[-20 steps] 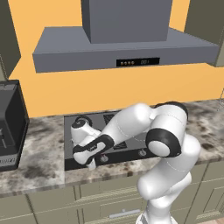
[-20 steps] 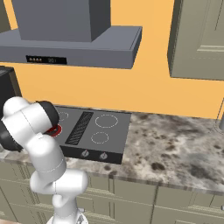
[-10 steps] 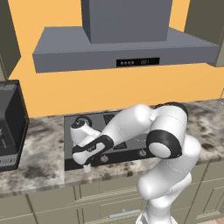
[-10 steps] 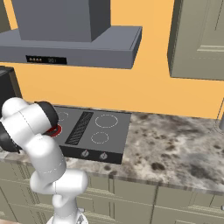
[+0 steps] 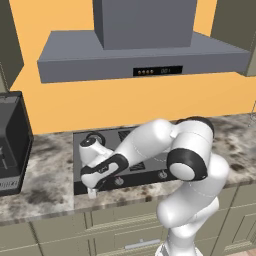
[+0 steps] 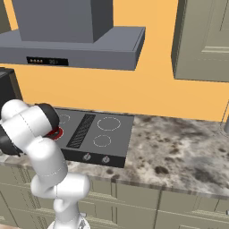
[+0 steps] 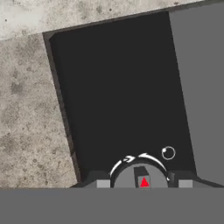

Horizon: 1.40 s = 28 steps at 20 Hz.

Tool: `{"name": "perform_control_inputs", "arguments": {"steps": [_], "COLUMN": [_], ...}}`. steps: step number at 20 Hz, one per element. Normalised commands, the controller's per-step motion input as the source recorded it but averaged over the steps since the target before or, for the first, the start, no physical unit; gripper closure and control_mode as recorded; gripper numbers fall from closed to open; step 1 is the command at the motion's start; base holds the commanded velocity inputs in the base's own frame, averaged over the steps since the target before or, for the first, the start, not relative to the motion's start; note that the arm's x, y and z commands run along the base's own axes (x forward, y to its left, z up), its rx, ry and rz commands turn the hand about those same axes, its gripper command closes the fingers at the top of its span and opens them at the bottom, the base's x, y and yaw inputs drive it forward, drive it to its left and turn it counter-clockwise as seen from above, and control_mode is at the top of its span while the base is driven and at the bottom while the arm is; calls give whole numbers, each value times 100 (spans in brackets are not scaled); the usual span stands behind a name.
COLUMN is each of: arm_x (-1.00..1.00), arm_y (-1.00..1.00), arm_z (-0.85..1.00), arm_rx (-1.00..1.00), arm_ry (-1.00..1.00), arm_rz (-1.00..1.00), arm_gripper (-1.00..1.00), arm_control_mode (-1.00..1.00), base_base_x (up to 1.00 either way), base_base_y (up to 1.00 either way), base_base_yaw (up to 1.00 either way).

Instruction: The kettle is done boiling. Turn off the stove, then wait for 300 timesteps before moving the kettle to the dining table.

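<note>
The stove (image 5: 150, 167) is a dark cooktop set in the granite wall counter, with round knobs along its front. My gripper (image 5: 92, 190) reaches down at the stove's front left corner. In the hand view my gripper (image 7: 143, 183) has a finger on each side of a round knob (image 7: 140, 175) with a red triangle mark, not yet shut on it. The left burner glows red, mostly hidden behind my arm. The dining table is out of view.
A grey range hood (image 5: 140, 55) hangs over the stove. A black appliance (image 5: 10, 142) stands on the counter to the left. Speckled granite counter (image 6: 179, 147) stretches to the right, under a wall cabinet (image 6: 201, 40).
</note>
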Motion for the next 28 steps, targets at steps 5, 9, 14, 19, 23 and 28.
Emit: {"name": "perform_control_inputs", "arguments": {"steps": [5, 9, 14, 19, 23, 28], "arm_x": [-21, -23, -26, -24, -26, -22], "arm_y": [0, 0, 0, -1, -5, -10], "arm_z": [-4, -1, 0, -1, -9, -7], "arm_rx": [2, 3, 2, 0, 0, 1], "arm_ry": [0, -1, -3, -3, -3, -1], "arm_rz": [-28, -28, -28, -13, -14, -25], "arm_gripper": [100, 100, 100, 100, 100, 100], "arm_control_mode": [-100, -100, -100, -100, -100, -100], "base_base_x": [0, 0, 0, 0, 0, 0], "base_base_y": [0, 0, 0, 0, 0, 0], "base_base_yaw": [0, 0, 0, 0, 0, 0]}}
